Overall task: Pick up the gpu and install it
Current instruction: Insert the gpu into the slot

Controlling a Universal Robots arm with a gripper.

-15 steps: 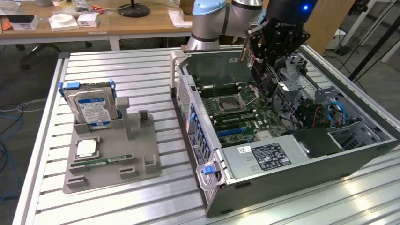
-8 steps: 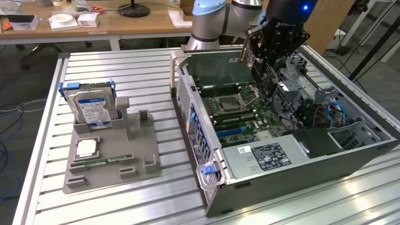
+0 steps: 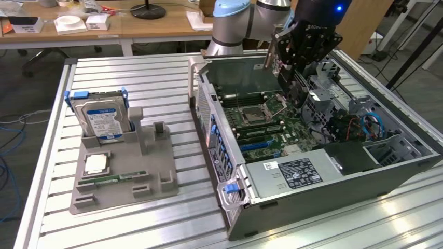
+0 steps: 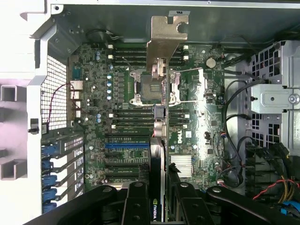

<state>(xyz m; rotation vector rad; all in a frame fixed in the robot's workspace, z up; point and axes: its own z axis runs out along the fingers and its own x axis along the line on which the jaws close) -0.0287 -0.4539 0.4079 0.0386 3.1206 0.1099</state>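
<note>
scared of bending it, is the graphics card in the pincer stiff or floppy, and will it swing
Probably stiff: the graphics card runs straight, edge-on, out to its metal bracket with no sag. It may pivot if nudged, since the pincer grips only the end away from that bracket.

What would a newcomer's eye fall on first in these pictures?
First, the black gripper gripping the gpu, its silver bracket leading, above the motherboard inside the open computer case. Next, on the exterior view's left, the hard drive with its blue-white label stands upright in a grey holder on the slatted table.
</note>
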